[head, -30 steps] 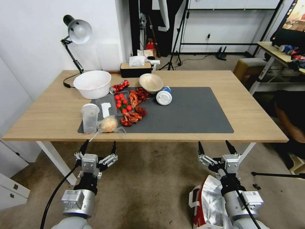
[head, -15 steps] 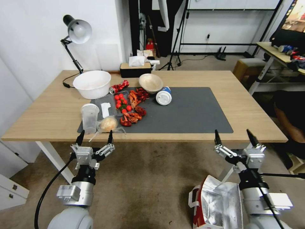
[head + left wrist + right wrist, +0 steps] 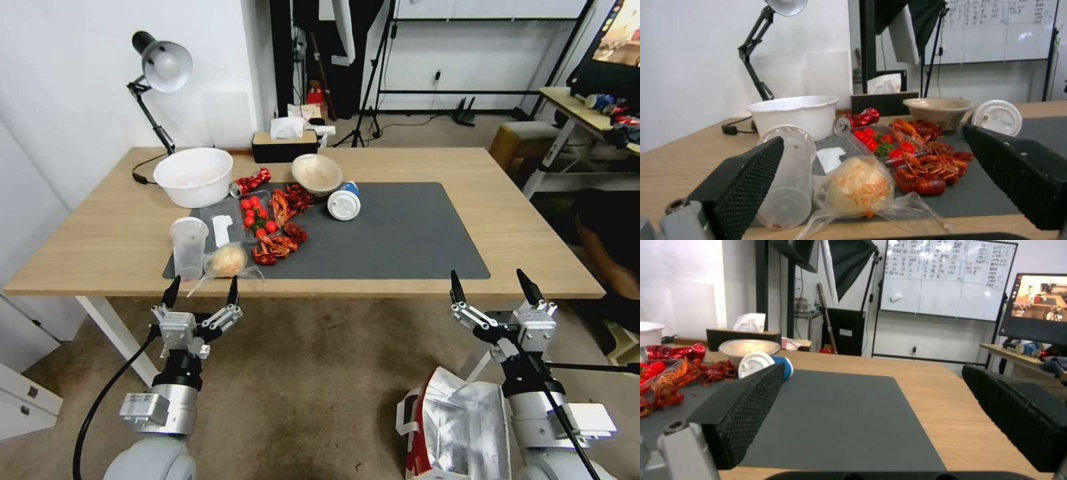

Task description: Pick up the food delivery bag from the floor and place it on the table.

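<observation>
Sitting on the floor (image 3: 320, 387) just off the table's (image 3: 520, 220) near right corner, the food delivery bag (image 3: 457, 427) gapes open, silver lining upward, directly beneath the right arm. Above it, the right end effector (image 3: 493, 288) hovers at the table's near edge with fingers spread wide and nothing between them. Along the same edge toward the left corner, the left end effector (image 3: 201, 291) is likewise spread and empty, just short of a bagged bun (image 3: 228, 260) on the dark mat (image 3: 400, 233).
</observation>
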{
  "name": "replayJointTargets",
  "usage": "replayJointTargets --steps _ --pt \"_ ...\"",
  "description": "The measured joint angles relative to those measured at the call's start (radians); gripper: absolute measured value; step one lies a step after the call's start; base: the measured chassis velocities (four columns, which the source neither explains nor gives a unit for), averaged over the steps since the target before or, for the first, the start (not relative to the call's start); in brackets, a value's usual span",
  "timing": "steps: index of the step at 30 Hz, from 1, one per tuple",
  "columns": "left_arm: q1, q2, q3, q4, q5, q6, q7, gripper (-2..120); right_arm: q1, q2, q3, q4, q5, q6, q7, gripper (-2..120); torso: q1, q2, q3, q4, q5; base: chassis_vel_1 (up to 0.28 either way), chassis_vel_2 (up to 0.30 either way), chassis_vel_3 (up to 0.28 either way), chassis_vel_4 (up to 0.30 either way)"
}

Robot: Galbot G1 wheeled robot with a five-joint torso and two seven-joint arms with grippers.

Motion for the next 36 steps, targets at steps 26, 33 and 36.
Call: replayJointTargets --steps 26,33,36 --pt "0.010 0.000 0.003 -0.008 -0.002 -0.002 -0.001 100 -0.003 0.008 -0.001 -0.006 0.002 0.008 -0.001 100 -0.057 -0.128 -0.071 0.0000 -0.0001 0.000 0.000 0.000 0.000" --pt "0.011 0.001 -0.002 -0.007 -0.002 -0.002 -0.002 100 -0.001 0.007 -0.001 -0.010 0.007 0.008 -0.003 100 -0.071 -0.162 -0.091 0.0000 0.0000 0.000 0.000 0.000 0.000" --pt "0.012 0.001 -0.002 -0.008 -0.002 0.000 -0.003 100 0.000 0.007 -0.001 -0.015 0.010 0.009 -0.010 100 -0.079 -0.180 -0.101 0.0000 0.0000 0.000 0.000 0.000 0.000"
